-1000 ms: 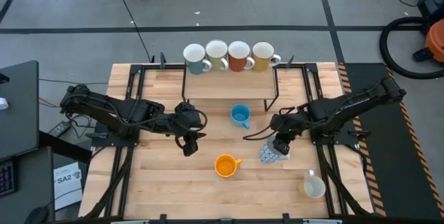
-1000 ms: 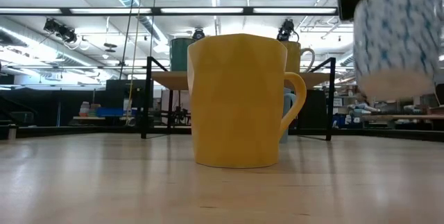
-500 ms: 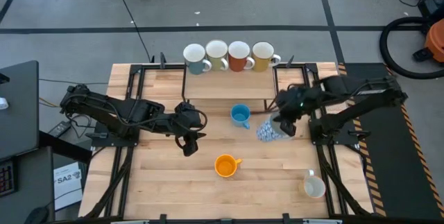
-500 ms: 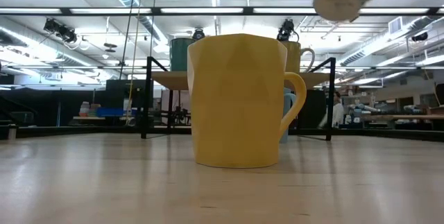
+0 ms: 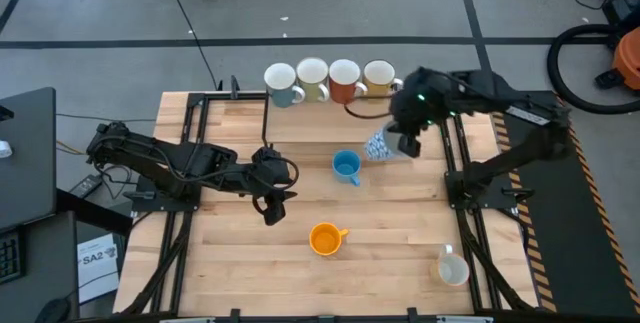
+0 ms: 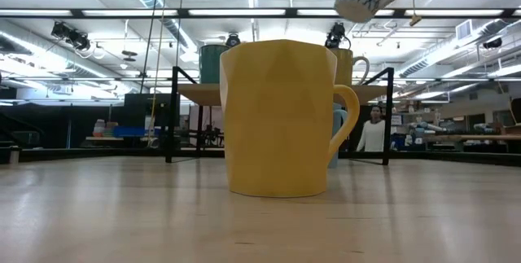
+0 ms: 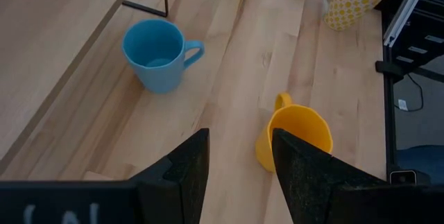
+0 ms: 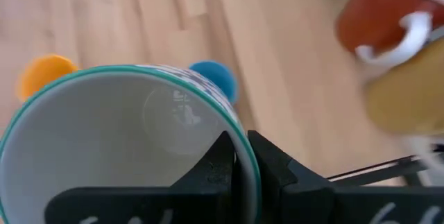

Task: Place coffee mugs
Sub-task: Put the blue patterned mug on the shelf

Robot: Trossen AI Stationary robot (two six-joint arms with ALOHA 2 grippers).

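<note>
My right gripper [image 5: 404, 144] is shut on a white mug with a blue pattern [image 5: 380, 147], held high beside the raised shelf [image 5: 330, 118]. On the shelf stand several mugs in a row: teal [image 5: 283, 83], cream [image 5: 312, 78], red-orange [image 5: 345, 80], yellow [image 5: 378, 79]. On the table stand a blue mug [image 5: 346, 166], an orange mug [image 5: 325, 238] and a pale dotted mug [image 5: 452, 266]. My left gripper [image 7: 239, 168] hovers open left of the blue mug, with nothing between its fingers. My right gripper pinches the patterned mug's rim wall [image 8: 244, 148], one finger [image 8: 220, 163] inside the mug and one [image 8: 269, 168] outside. The fingers slant down from the table's right. The mug hangs tilted, lifted clear of table and shelf, its base [image 6: 352, 9] pointing down and left.
The shelf's black metal legs [image 5: 397, 133] stand close to the held mug. The right end of the shelf beside the yellow mug is bare wood. A person [image 6: 374, 129] stands in the room far behind the table.
My right gripper has risen and swung from the table's near right toward the far edge, turning as it went. The patterned mug has gone with it, from low above the table up beside the shelf, and now tilts more.
</note>
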